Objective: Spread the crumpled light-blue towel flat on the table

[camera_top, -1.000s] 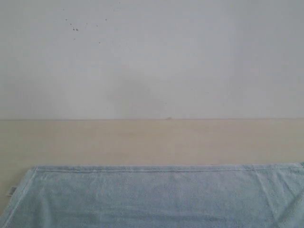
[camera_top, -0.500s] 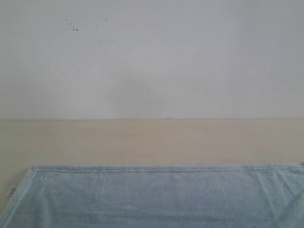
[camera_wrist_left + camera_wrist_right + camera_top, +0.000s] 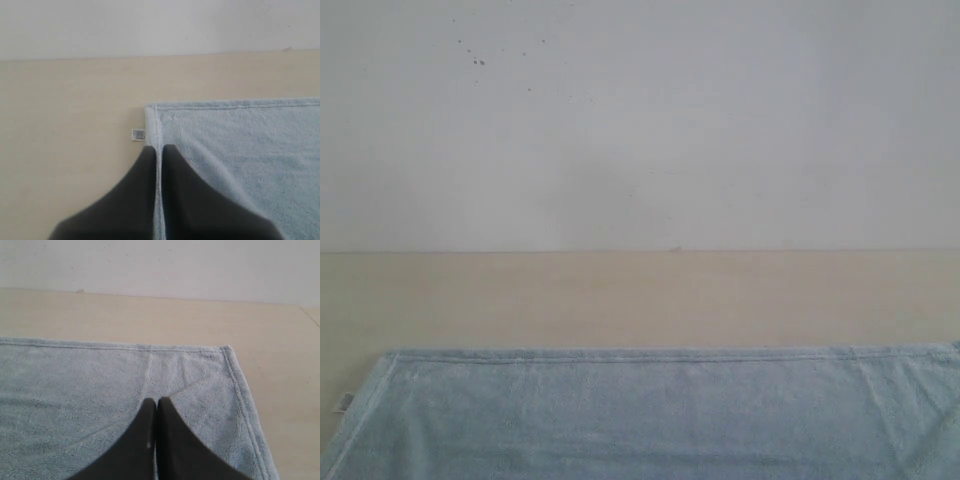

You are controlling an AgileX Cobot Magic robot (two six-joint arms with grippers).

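1. Left fingers [image 3: 142,185]: two dark fingers are pressing together at the tips, with only a hairline slit between them and nothing showing in their grip. They are sitting over the towel's side hem, near one far corner. Whether they are touching the cloth cannot be told.
2. Right fingers [image 3: 172,445]: two dark fingers are likewise sitting fully together, holding nothing visible, over the towel's pile near the other far corner.
3. Towel [image 3: 640,420]: one pale blue towel is lying spread flat on the table. Its far hem is running straight across the exterior view, and its near part is running out of frame. Two far corners are showing, one in each wrist view.
4. Tag [image 3: 138,134]: one small white barcode tag is sticking out from the side hem just beside the left corner and lying on the table.
5. Table [image 3: 640,300]: one beige table is carrying the towel, with a bare band showing between the far hem and the wall.
6. Wall [image 3: 640,120]: one white wall is standing behind, showing a few dark specks.
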